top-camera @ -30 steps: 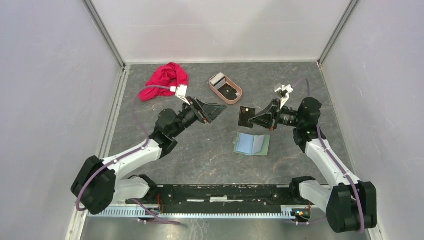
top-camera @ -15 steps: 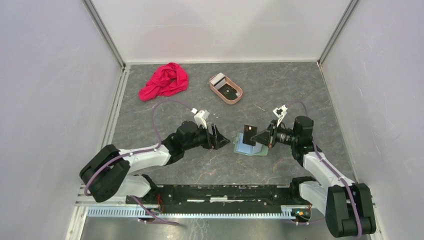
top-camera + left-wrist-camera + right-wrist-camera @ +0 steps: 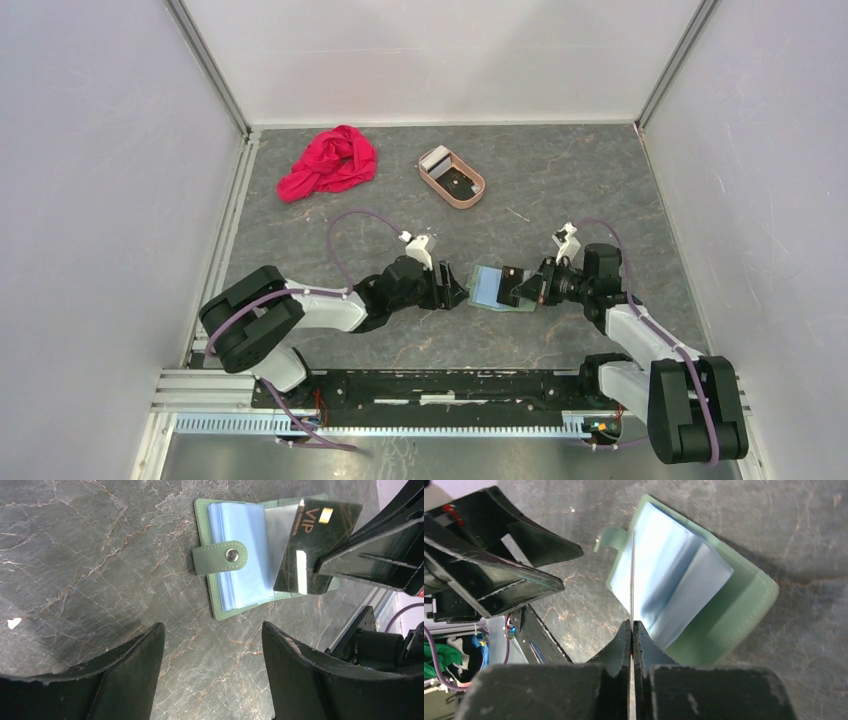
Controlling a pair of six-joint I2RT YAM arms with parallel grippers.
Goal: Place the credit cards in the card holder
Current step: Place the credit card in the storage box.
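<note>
The sage-green card holder [image 3: 490, 291] lies open on the table, pale blue pockets up and snap tab [image 3: 222, 558] sticking up at its left edge. My right gripper [image 3: 527, 287] is shut on a dark credit card [image 3: 315, 545] marked VIP. The card stands over the holder's right page, tilted, with its lower edge at the pockets. The right wrist view shows this card edge-on as a thin line [image 3: 632, 570] rising from the gripper [image 3: 631, 625] over the card holder [image 3: 724, 625]. My left gripper [image 3: 455, 292] rests low just left of the holder, open and holding nothing [image 3: 212, 626].
A pinkish-tan oval tray [image 3: 437, 188] at the back centre holds a silvery-white card [image 3: 434, 158] and a dark card [image 3: 458, 180]. A red cloth [image 3: 330, 162] lies bunched at the back left. Pale walls enclose the table on three sides.
Both arms came forward and down to the holder. The right gripper lowered the dark card onto the right page. The left gripper moved from near the tray to the holder's left edge, its jaws narrowing.
</note>
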